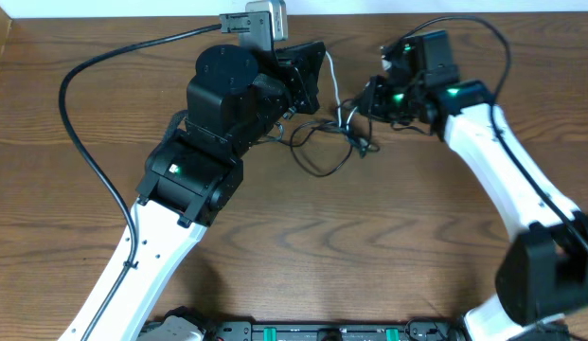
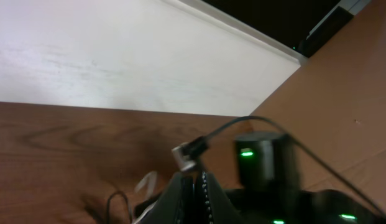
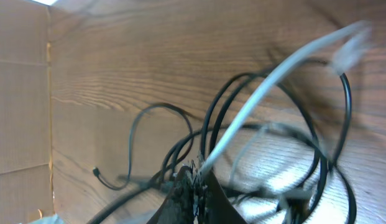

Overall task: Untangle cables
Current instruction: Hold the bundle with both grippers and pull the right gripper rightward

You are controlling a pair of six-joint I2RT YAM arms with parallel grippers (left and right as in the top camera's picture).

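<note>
Cables (image 1: pixel 346 128) looking light, limp, snag-prone; left tool (image 2: pixel 194 178) is clenching white cord (image 2: pixel 199 148), right tool (image 3: pixel 196 173) is pinching white cord (image 3: pixel 273 78).

Overhead view evenly lit, sharp; soft shadows on table (image 1: pixel 369 246). Left wrist view motion-blurred, black cable (image 2: pixel 242 121) soft, wall (image 2: pixel 118 56) bright. Right wrist view blurred, white cable (image 3: pixel 273 81) smeared, glare on wood lower right.

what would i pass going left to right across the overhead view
thick black arm cable → left arm → tangled cables → right arm
</note>
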